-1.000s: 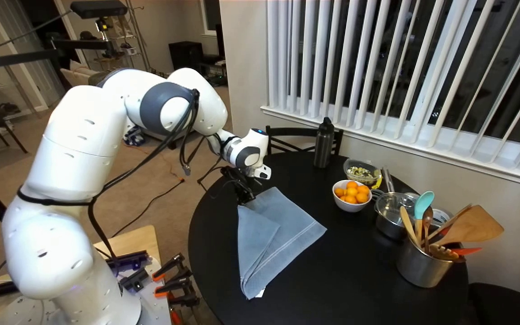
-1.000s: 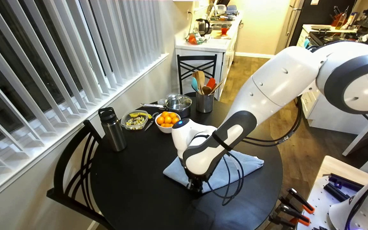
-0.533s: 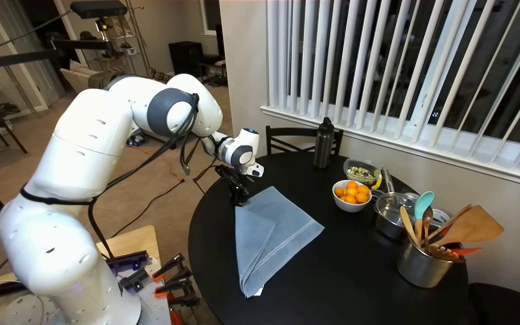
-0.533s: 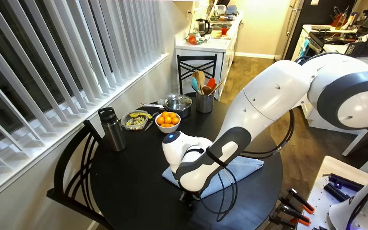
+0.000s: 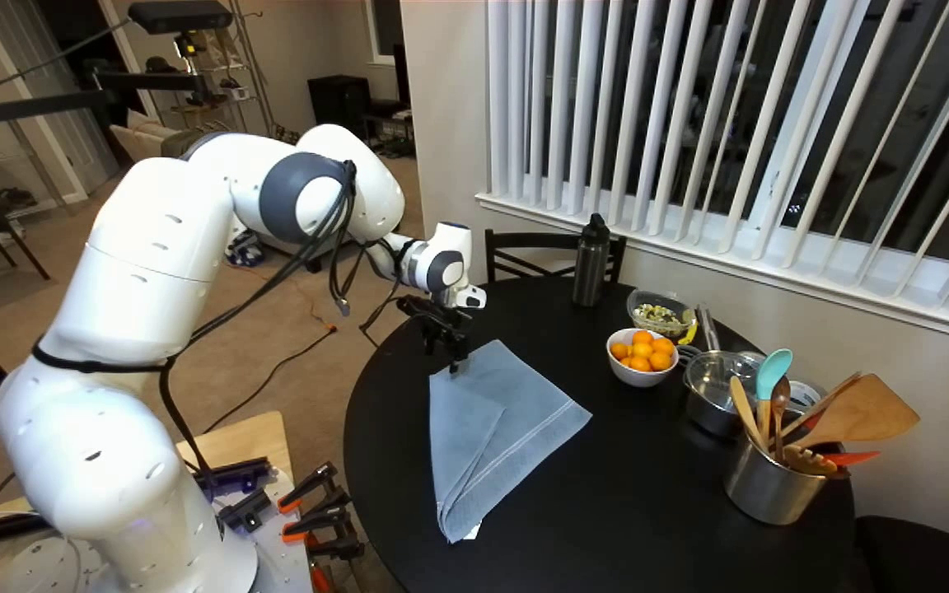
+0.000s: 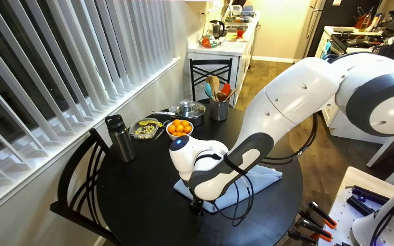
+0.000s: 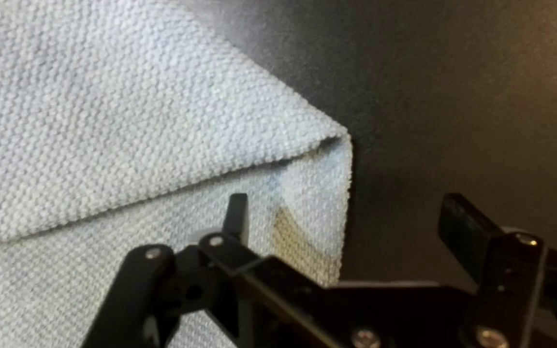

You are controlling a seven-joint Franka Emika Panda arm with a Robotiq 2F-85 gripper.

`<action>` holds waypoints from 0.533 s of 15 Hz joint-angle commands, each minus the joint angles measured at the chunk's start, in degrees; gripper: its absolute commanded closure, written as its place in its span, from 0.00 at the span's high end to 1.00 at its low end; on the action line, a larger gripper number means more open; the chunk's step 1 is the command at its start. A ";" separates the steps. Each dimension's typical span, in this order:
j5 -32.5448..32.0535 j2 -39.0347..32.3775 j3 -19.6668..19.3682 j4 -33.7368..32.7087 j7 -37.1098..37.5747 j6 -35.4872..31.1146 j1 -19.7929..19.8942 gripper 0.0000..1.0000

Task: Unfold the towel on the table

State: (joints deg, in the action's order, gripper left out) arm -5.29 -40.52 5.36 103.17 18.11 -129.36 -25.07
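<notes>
The light blue towel (image 5: 516, 420) lies partly folded on the round black table (image 5: 623, 511), one flap turned over and a white tag at its near tip. It is also seen in an exterior view (image 6: 262, 179), partly behind the arm. Up close in the wrist view, the towel (image 7: 114, 111) shows a folded edge and a corner with a yellowish patch. My gripper (image 7: 348, 208) is open over that corner: the left finger (image 7: 236, 217) is above the cloth, the right one above bare table. Nothing is held between them. In an exterior view the gripper (image 5: 454, 362) hangs at the towel's edge.
Beyond the towel stand a bowl of oranges (image 5: 642, 362), a steel bottle (image 5: 591, 263), a clear food container (image 5: 661, 315), a pot (image 5: 715, 403) and a utensil holder (image 5: 771, 486). A black chair (image 6: 80, 188) is against the table's edge.
The towel shifted slightly toward the robot's side, then stayed still. My gripper moved along with it, and now has risen a little with its fingers apart, off the cloth.
</notes>
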 commanded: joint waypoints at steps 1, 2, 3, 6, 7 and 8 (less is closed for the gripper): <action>-3.62 4.01 0.23 2.59 -4.12 0.64 1.01 1.00; -4.90 4.08 0.50 2.20 -6.78 1.09 1.44 1.00; -6.28 4.17 0.53 1.92 -9.13 1.68 1.74 1.00; -9.84 4.42 0.75 2.18 -16.85 3.21 3.32 1.00; -11.13 4.37 0.65 2.07 -19.28 4.17 3.84 1.00; -12.46 4.62 0.60 2.49 -22.08 4.56 4.71 1.00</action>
State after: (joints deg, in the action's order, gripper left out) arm -14.22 -38.03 5.26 103.36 3.38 -126.87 -22.88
